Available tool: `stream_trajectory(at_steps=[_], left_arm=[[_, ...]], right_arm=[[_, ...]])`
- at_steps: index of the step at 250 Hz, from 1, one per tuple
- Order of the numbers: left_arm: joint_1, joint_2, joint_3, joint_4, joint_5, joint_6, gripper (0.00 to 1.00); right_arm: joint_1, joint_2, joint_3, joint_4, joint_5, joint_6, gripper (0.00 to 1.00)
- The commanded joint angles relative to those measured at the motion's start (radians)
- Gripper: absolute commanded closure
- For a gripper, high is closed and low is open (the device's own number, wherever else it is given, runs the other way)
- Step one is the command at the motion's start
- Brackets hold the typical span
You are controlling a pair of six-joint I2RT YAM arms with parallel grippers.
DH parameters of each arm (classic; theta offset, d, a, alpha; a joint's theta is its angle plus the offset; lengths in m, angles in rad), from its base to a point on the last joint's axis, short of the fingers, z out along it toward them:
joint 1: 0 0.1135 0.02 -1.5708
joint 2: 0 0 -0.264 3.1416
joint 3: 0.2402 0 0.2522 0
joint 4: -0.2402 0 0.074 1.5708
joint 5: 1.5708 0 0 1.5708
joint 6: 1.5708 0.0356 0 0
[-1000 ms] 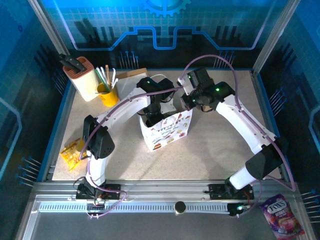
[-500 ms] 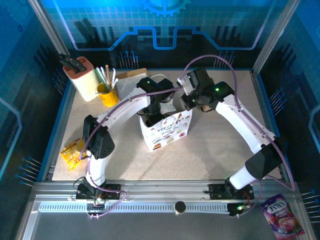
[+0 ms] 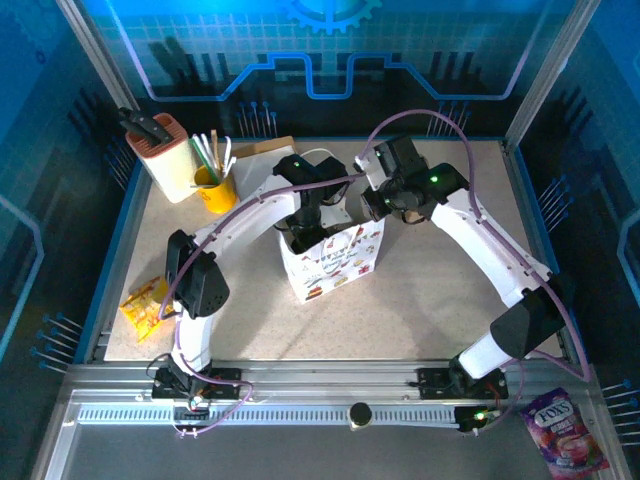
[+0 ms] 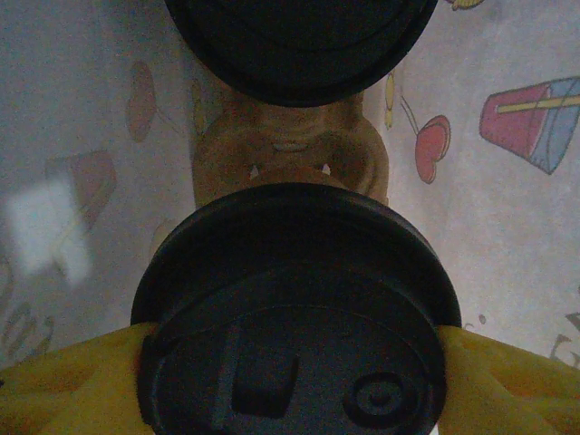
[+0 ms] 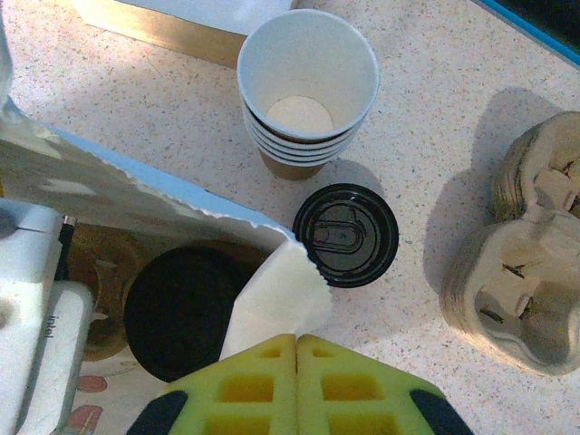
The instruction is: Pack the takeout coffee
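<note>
Inside the white printed paper bag (image 3: 335, 262), my left gripper (image 4: 290, 381) is shut on a takeout coffee cup by its round black lid (image 4: 290, 308), a yellow finger (image 4: 63, 385) pressed on each side. A second black-lidded cup (image 4: 299, 36) stands just beyond it, with the beige pulp carrier (image 4: 290, 154) showing between them. My right gripper (image 5: 295, 343) is shut on the bag's torn white rim (image 5: 276, 290), holding that side out. In the right wrist view one black lid (image 5: 181, 313) shows down in the bag beside my left wrist (image 5: 36, 308).
Behind the bag stand a stack of empty paper cups (image 5: 308, 86), a loose black lid (image 5: 345, 234) and stacked pulp carriers (image 5: 517, 263). At the back left are a knife block (image 3: 160, 150) and a yellow cup of straws (image 3: 215, 185). A snack packet (image 3: 145, 300) lies at the left edge.
</note>
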Motion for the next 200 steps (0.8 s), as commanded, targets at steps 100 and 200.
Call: stream_trajectory(at_steps=[100, 200], left_arm=[[0.009, 0.020, -0.030, -0.003, 0.005, 0.004, 0.44], [0.012, 0.040, -0.035, 0.004, 0.009, 0.004, 0.44]], right_arm=[[0.001, 0.017, -0.014, -0.021, -0.020, -0.016, 0.93], [0.000, 0.022, -0.014, -0.021, -0.022, -0.017, 0.93]])
